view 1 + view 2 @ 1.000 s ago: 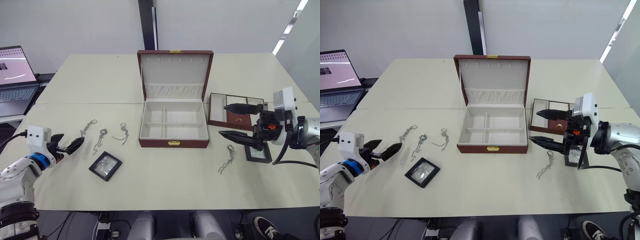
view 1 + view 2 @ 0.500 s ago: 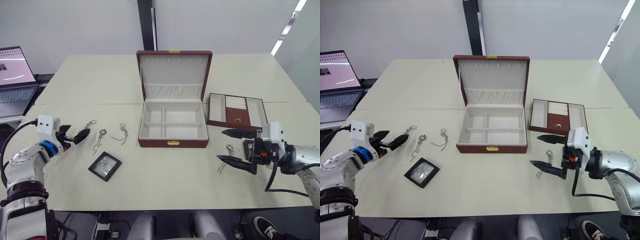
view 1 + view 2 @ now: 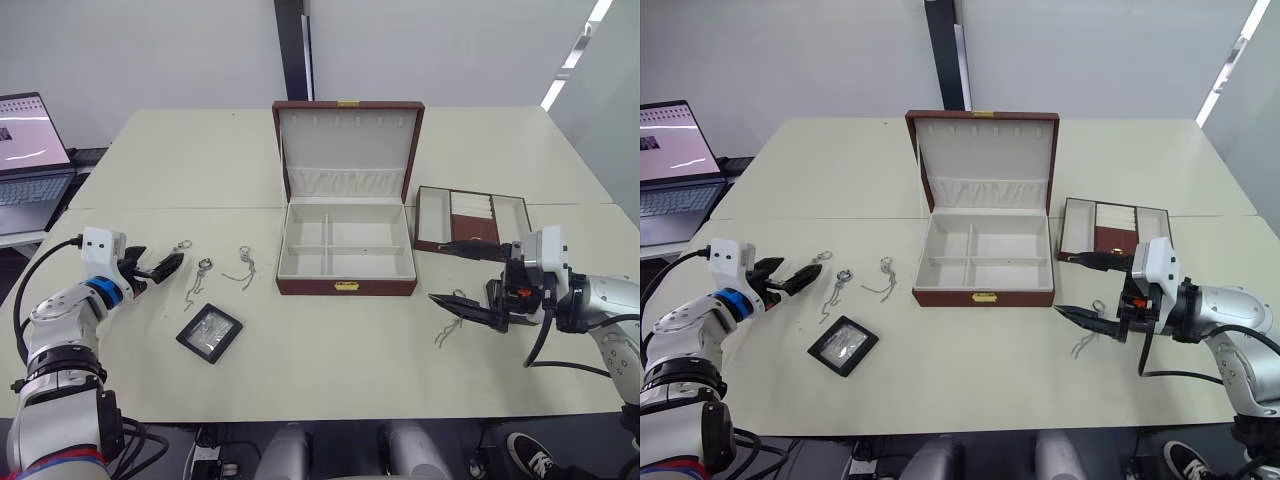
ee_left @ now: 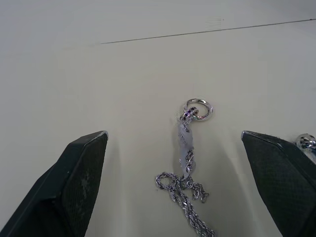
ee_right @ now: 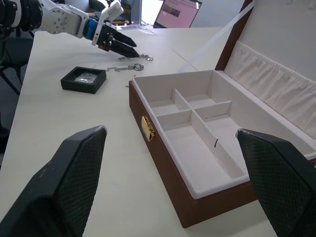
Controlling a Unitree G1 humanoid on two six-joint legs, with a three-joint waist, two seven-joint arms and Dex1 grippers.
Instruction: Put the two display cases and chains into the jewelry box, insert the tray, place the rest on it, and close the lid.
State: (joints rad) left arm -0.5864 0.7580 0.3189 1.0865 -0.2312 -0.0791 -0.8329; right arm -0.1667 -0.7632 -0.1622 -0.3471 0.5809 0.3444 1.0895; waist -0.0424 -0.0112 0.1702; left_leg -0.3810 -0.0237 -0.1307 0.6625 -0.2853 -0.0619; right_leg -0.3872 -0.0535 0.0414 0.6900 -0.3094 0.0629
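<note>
On the left part of the bench point(image 3: 330, 360), the left gripper point(image 3: 165, 266) is open and low, and the leftmost chain point(image 4: 187, 163) lies straight ahead between its two fingers, its ring end pointing away from the gripper. This chain is thin and silvery, partly bunched. The jewelry box point(image 3: 347, 262) stands well to the right of it, lid up and empty. The right gripper point(image 3: 453, 272) is also open, above another chain point(image 3: 451, 318) near the tray point(image 3: 432, 215).
</note>
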